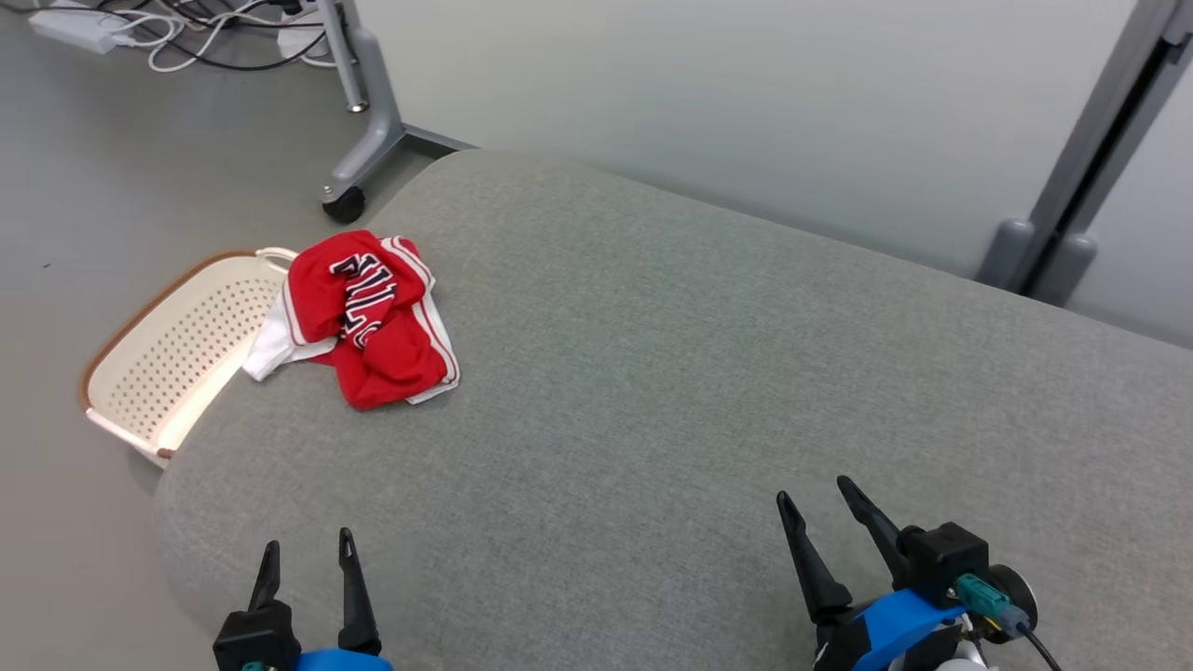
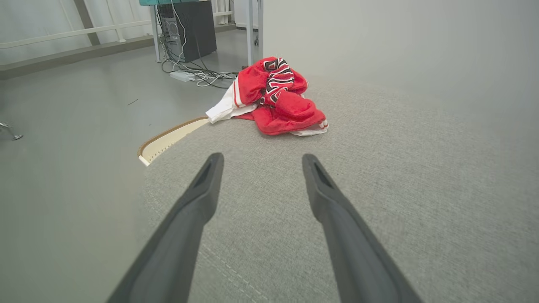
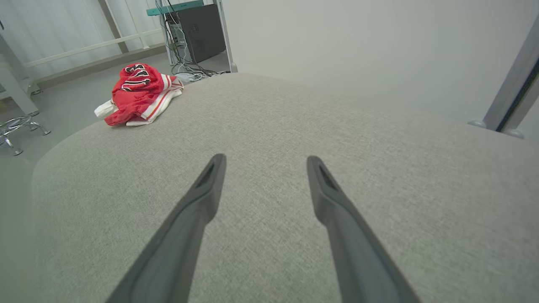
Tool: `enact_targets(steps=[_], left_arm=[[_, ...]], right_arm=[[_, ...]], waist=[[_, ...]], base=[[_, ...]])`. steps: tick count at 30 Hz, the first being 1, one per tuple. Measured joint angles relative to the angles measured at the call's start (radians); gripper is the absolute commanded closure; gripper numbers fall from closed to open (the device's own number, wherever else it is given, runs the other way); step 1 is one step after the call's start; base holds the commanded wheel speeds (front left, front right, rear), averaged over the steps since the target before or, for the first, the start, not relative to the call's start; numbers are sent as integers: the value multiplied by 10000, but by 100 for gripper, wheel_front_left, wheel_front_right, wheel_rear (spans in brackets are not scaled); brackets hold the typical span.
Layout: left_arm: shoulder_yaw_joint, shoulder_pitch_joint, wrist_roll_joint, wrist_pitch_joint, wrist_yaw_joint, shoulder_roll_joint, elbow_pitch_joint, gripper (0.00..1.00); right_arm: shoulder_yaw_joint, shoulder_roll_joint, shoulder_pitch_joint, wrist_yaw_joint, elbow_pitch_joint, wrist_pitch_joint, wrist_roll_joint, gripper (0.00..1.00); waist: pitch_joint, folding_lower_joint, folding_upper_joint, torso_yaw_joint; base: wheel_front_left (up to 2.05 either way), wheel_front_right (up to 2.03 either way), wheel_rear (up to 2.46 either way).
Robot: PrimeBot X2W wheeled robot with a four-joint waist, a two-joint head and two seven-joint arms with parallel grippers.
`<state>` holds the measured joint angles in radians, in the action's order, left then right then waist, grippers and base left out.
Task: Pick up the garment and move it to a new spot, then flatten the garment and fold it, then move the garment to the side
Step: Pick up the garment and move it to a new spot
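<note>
My left gripper spread and empty, my right gripper likewise, red garment crumpled well ahead of my left, at the cushion edge beside a basket

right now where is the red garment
In the head view the red garment lies crumpled at the far left edge of the grey cushion, next to the cream basket, well ahead of the left gripper.
</note>
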<state>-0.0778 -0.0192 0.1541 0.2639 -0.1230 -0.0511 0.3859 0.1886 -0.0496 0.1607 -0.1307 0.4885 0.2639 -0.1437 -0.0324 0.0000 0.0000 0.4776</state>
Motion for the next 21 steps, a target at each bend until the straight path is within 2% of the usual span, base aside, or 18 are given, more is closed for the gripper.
enact_targets(steps=[5, 9, 14, 21], left_arm=[[236, -12, 94, 2, -15, 0, -8, 0], [326, -13, 385, 2, 4, 4, 0, 0], [658, 278, 692, 0, 178, 2, 476, 0], [1317, 2201, 621, -10, 414, -127, 1781, 0]], right_arm=[[213, 4, 35, 0, 19, -2, 19, 0], [341, 2, 198, 0, 33, -2, 107, 0], [552, 4, 340, 0, 61, -2, 366, 0], [702, -10, 808, 0, -138, -2, 915, 0]], waist=[[-171, 0, 0, 409], [-381, 0, 0, 432], [-754, 0, 0, 127], [-1612, 1, 3, -424]], base=[[0, 0, 0], [0, 0, 0], [0, 0, 0], [0, 0, 0]])
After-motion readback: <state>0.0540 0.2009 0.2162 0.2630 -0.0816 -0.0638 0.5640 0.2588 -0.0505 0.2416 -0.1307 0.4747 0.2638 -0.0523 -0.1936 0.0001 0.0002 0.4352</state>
